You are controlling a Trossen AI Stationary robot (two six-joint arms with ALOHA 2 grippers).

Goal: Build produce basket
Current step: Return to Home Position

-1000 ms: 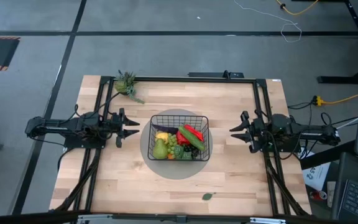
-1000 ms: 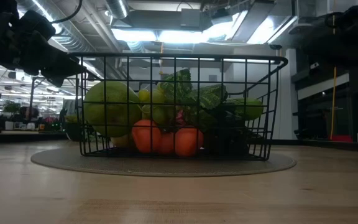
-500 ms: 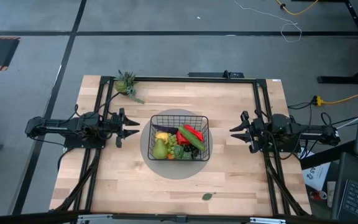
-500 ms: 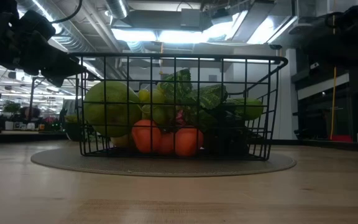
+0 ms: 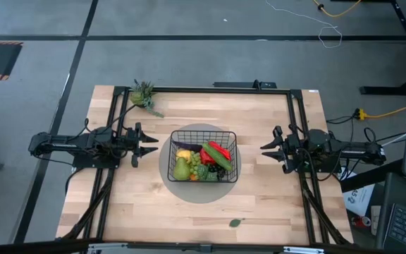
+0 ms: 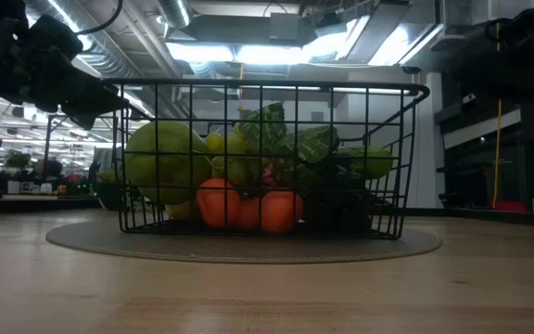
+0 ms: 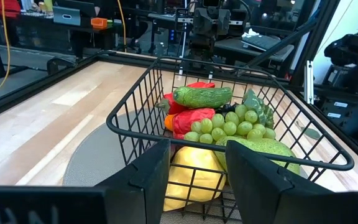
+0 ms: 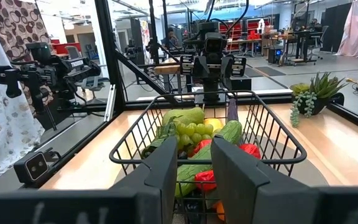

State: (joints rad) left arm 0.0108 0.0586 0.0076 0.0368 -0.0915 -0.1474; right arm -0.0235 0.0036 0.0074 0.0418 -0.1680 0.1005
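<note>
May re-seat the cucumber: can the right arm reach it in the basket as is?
Probably yes. The basket is open-topped, the cucumber lies atop the pile on the side nearer the right end effector, which is open, with only bare table between. It would need to come in over the rim.

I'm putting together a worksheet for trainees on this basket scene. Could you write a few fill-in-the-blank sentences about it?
The round grey mat lies ____ the black wire basket.
The left hand and the right hand are both open and hold ____.
The small potted plant stands on the ____ arm's side of the table.
Missing words: under; nothing; left.
</note>
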